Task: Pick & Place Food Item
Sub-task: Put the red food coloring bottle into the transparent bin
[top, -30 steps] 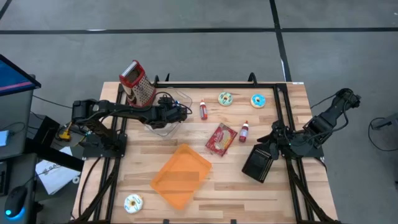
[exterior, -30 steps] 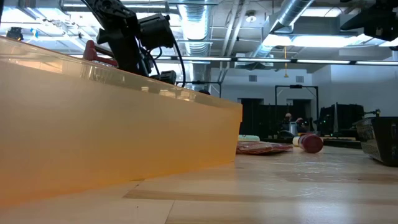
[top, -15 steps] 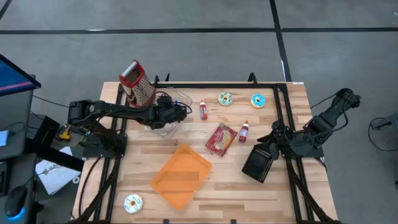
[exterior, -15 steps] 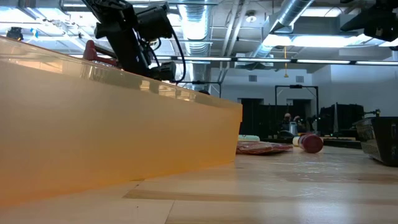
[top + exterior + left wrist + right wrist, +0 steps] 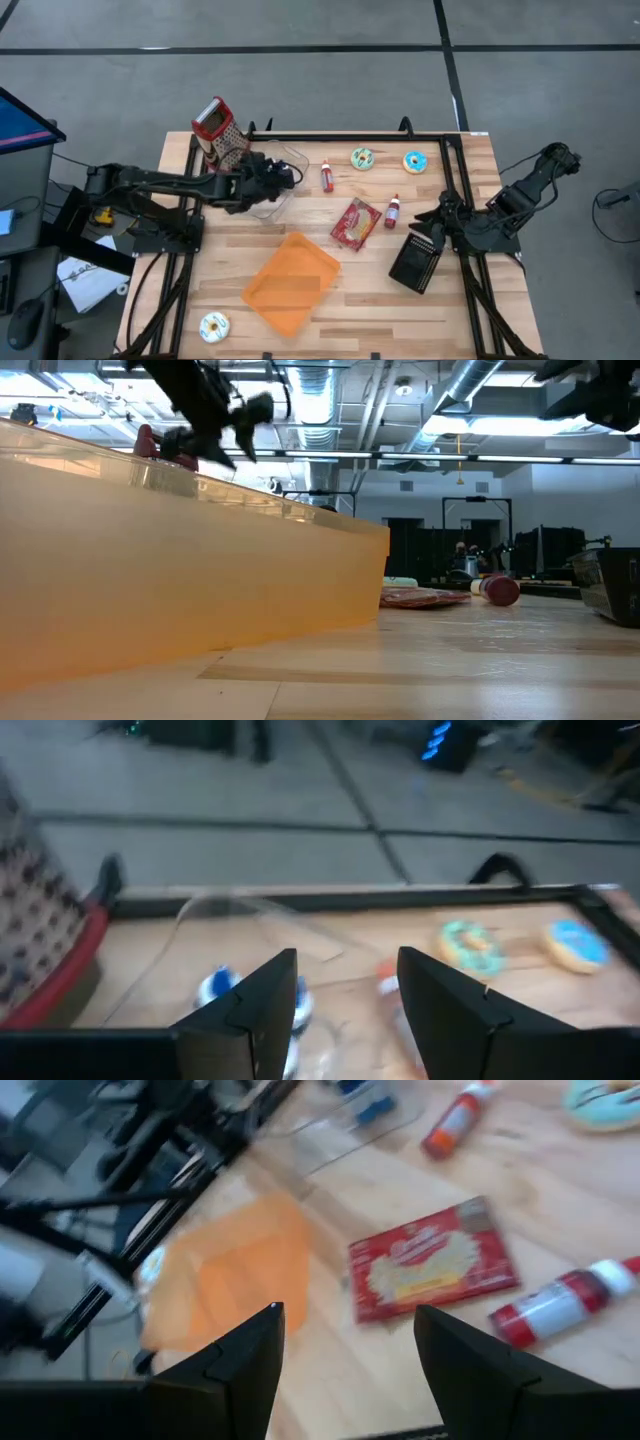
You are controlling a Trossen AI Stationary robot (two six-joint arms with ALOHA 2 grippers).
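Observation:
My left gripper [image 5: 280,174] [image 5: 345,1010] hangs open above a clear container [image 5: 264,200] at the table's far left, touching nothing. A blue-and-white item [image 5: 214,986] lies in that container. Two frosted donuts [image 5: 362,158] [image 5: 414,161] lie by the far edge, and another donut [image 5: 214,326] sits at the near left. A red packet [image 5: 355,222] [image 5: 430,1260] lies flat at mid-table between two small red bottles [image 5: 326,177] [image 5: 392,212]. My right gripper [image 5: 430,226] [image 5: 350,1370] waits open at the right, raised over the table.
An orange tray [image 5: 290,282] lies at the near centre and fills the low view's front [image 5: 190,560]. A metal grater [image 5: 220,135] stands left of the clear container. A black box-like object [image 5: 415,262] sits under my right arm. A black frame [image 5: 350,136] borders the table.
My left gripper has risen, tipping up nearer to level. The clear container below it has stayed in place.

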